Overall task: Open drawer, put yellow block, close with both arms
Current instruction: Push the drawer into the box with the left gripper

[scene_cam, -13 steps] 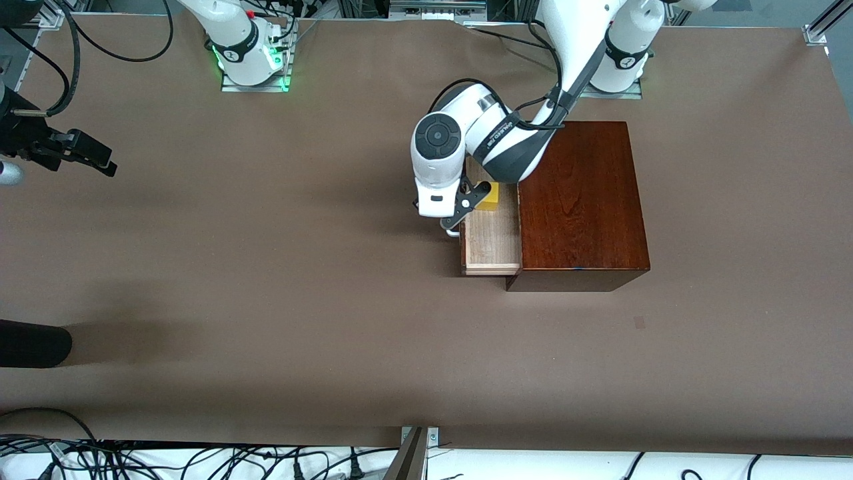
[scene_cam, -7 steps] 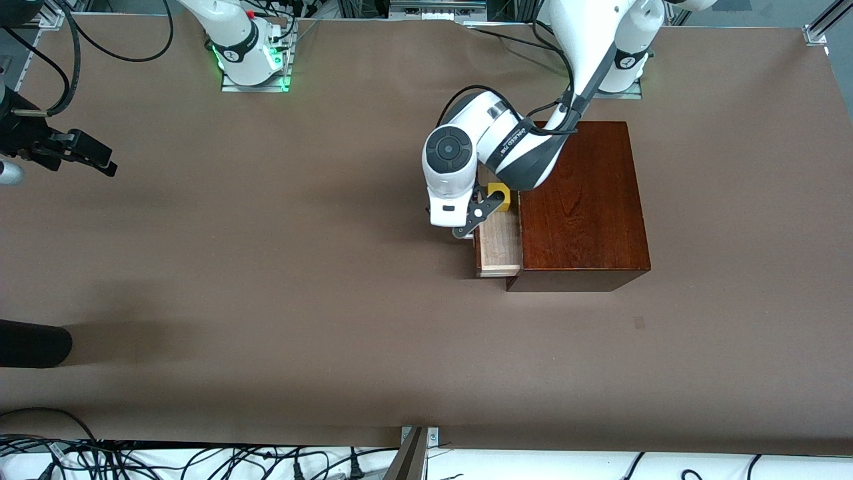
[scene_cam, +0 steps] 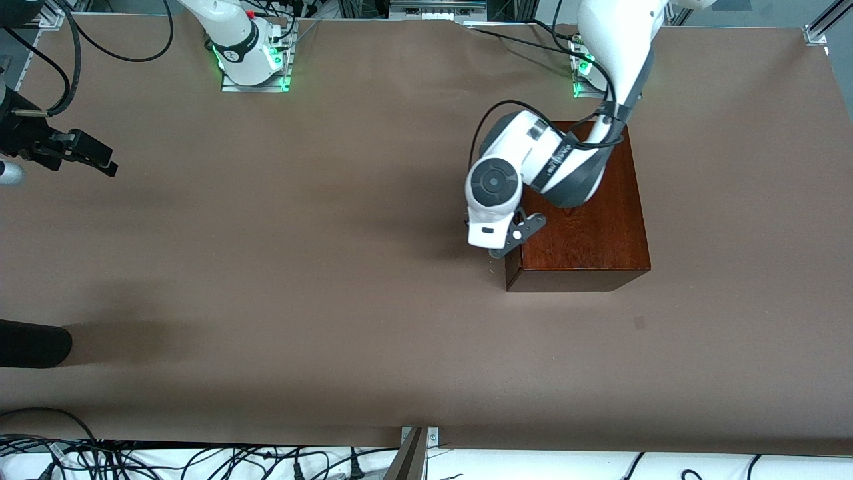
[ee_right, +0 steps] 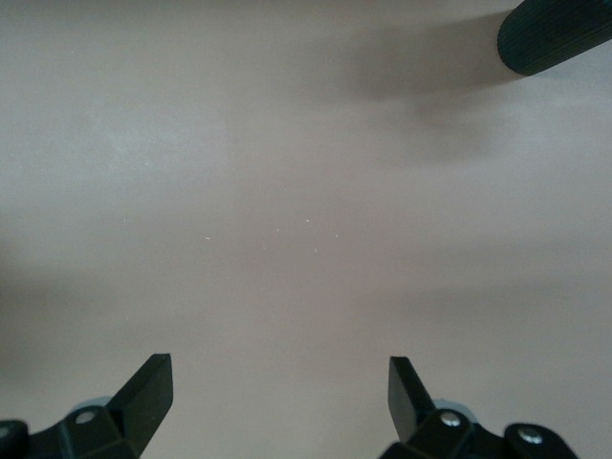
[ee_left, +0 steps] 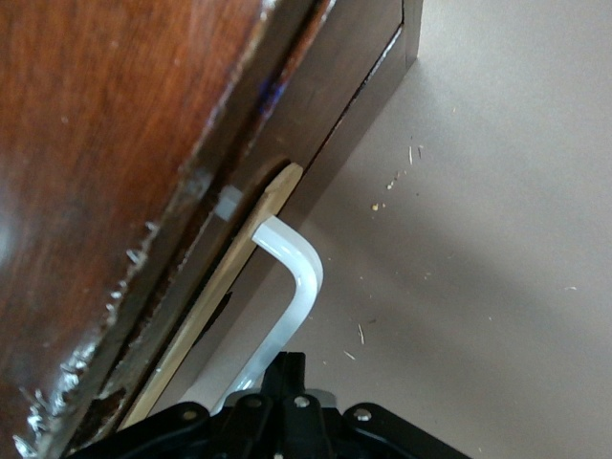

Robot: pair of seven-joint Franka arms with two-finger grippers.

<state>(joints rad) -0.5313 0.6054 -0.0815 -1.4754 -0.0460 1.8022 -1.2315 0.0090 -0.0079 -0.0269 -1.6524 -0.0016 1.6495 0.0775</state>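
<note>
The dark reddish-brown wooden box [scene_cam: 593,227] stands toward the left arm's end of the table. Its drawer [ee_left: 330,134] is pushed in. Only a thin pale edge of the tray [ee_left: 215,301] shows in the left wrist view. My left gripper [scene_cam: 500,252] is shut, with its fingertips [ee_left: 287,363] against the white handle [ee_left: 296,282] and nothing between them. The yellow block is hidden. At the right arm's end of the table my right gripper [scene_cam: 100,162] waits. It hangs open [ee_right: 279,382] over bare table and holds nothing.
A black rounded object [scene_cam: 33,343] juts in at the table edge at the right arm's end, nearer the front camera; it shows in the right wrist view too [ee_right: 555,33]. Cables [scene_cam: 200,460] lie along the near table edge. The brown table cover [scene_cam: 300,267] spans the middle.
My left gripper has moved toward the box and pushed the drawer in. The pale tray and the yellow block have gone out of sight. The right arm has not moved.
</note>
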